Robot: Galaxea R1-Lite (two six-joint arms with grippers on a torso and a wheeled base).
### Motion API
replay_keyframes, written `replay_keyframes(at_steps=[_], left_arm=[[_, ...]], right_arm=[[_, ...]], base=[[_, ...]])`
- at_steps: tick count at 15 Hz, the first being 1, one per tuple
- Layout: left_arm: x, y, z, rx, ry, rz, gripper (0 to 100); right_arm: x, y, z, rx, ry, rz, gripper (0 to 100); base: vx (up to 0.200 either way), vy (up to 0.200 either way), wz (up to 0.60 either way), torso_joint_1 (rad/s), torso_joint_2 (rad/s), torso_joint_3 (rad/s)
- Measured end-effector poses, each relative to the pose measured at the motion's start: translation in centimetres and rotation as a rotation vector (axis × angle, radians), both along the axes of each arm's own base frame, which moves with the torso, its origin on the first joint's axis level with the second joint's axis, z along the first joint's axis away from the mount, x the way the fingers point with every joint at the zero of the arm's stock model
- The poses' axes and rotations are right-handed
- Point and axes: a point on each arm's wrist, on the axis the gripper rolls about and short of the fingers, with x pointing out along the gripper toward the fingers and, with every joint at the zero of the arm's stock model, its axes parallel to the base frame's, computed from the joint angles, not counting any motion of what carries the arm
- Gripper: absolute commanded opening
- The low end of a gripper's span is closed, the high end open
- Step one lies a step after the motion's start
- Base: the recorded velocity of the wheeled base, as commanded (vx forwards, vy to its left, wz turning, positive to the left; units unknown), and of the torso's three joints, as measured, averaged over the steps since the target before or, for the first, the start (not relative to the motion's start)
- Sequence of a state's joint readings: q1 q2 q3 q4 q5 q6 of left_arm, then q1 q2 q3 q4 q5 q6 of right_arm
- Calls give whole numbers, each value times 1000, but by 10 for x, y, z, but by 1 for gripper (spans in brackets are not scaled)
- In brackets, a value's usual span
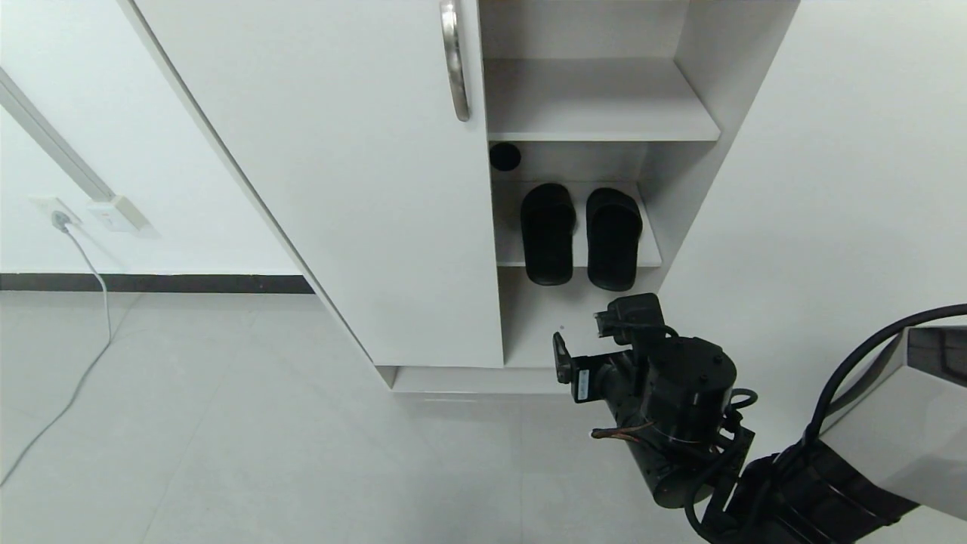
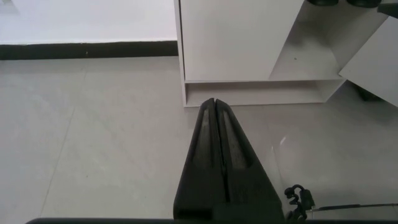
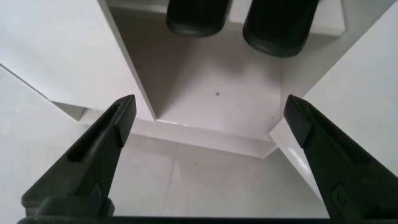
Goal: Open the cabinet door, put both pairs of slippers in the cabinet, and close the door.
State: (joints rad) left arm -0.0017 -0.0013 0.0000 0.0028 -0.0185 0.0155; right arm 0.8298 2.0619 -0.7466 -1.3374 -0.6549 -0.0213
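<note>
The white cabinet (image 1: 340, 174) stands with its left door shut, steel handle (image 1: 453, 60) up high, and its right door (image 1: 831, 189) swung open. One pair of black slippers (image 1: 548, 234) lies side by side on the middle shelf, heels at the shelf's front edge (image 3: 194, 15). My right gripper (image 1: 597, 336) hangs open and empty just in front of the bare bottom compartment (image 1: 544, 317), below the slippers (image 3: 209, 106). My left gripper (image 2: 214, 104) is shut on nothing, low over the floor, pointing at the cabinet's base (image 2: 255, 93).
The upper shelf (image 1: 597, 98) is bare. A small black round object (image 1: 505, 156) sits at the back left of the slipper shelf. A wall socket (image 1: 57, 219) at the left feeds a grey cable (image 1: 91, 363) trailing across the tiled floor.
</note>
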Motion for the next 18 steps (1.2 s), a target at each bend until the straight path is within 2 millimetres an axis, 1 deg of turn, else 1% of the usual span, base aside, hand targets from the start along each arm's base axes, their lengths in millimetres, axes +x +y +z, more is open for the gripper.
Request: replay_keyframes(at_steps=[11, 18], left_arm=[[0, 0, 0, 1, 0, 0, 0], [0, 0, 0, 5, -1, 0, 0]], right_arm=[[0, 0, -2, -6, 5, 2, 100], [0, -2, -9, -27, 23, -1, 100]], base=[[0, 0, 0, 2, 1, 199], [0, 0, 0, -1, 1, 199]])
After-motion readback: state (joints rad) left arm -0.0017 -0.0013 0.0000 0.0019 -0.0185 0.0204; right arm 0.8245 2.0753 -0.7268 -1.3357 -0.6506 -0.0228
